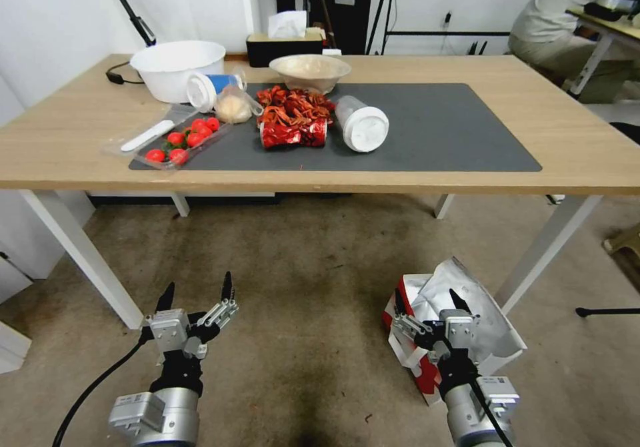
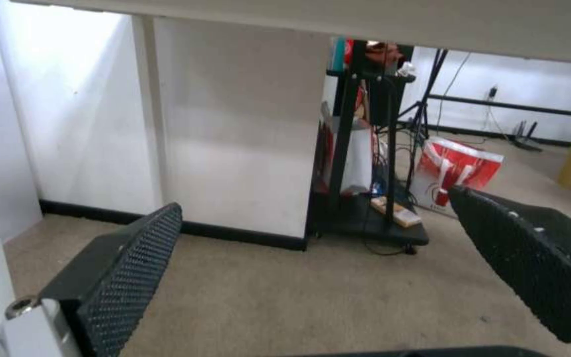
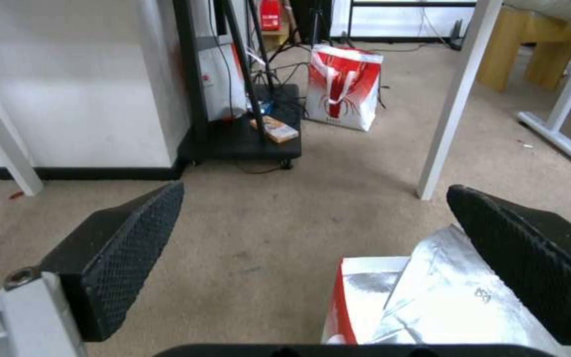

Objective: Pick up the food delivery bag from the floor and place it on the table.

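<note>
Hovering in the lower right of the head view, the right gripper (image 1: 432,298) is spreading its two black ridged fingers wide and gripping nothing; it is hanging just above the food delivery bag (image 1: 490,327), a boxy white paper bag with red sides and a crumpled silver foil lining, which is sitting on the beige carpet (image 1: 313,280) beside a white table leg (image 1: 543,250). The arm is covering the bag's near side, so its logo is impossible to make out. In the right wrist view the same gripper (image 3: 312,203) is framing the bag (image 3: 431,302) at the lower right, with the bag's foil mouth partly cut off by the frame edge and by one finger pad.

At the lower left of the head view the left gripper (image 1: 197,292) is also standing wide open and empty, over bare carpet, well apart from the bag. Its wrist view is showing its fingers (image 2: 134,267) pointing under the table edge toward a white wall.

Across the upper half of the head view the table (image 1: 580,147), a wide light-wood top on white legs, is carrying a dark grey mat (image 1: 453,134), a white bowl (image 1: 177,67), a beige bowl (image 1: 310,70), a tray of red tomatoes (image 1: 183,142), a crushed red drink can (image 1: 293,132) and a clear cup lying on its side (image 1: 363,124).
</note>
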You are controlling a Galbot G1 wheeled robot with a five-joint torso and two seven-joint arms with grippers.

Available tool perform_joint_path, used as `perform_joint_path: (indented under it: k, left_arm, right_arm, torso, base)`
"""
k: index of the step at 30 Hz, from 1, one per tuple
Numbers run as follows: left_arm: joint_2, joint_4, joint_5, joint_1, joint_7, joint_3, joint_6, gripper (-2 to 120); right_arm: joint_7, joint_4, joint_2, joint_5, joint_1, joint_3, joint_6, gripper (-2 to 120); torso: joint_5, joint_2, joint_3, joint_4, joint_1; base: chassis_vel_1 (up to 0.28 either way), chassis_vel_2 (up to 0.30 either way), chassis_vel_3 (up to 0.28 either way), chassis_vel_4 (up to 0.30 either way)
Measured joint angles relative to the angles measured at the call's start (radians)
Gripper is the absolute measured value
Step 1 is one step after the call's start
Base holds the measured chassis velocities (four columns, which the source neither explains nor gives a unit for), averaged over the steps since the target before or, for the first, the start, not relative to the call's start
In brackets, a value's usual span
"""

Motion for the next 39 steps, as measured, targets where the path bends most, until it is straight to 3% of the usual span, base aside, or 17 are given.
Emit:
perform_joint_path:
  k: [39]
  left_arm:
    - [0.001,0.032,-0.008,-0.013,0.002,0.0,0.002,100]
  right_arm:
    - [0.001,-0.039,0.009,-0.008,0.015,0.008,0.006,100]
  torso:
    - [0.0,-0.157,-0.107,0.0,-0.05]
  base:
    - [0.0,0.0,0.0,0.0]
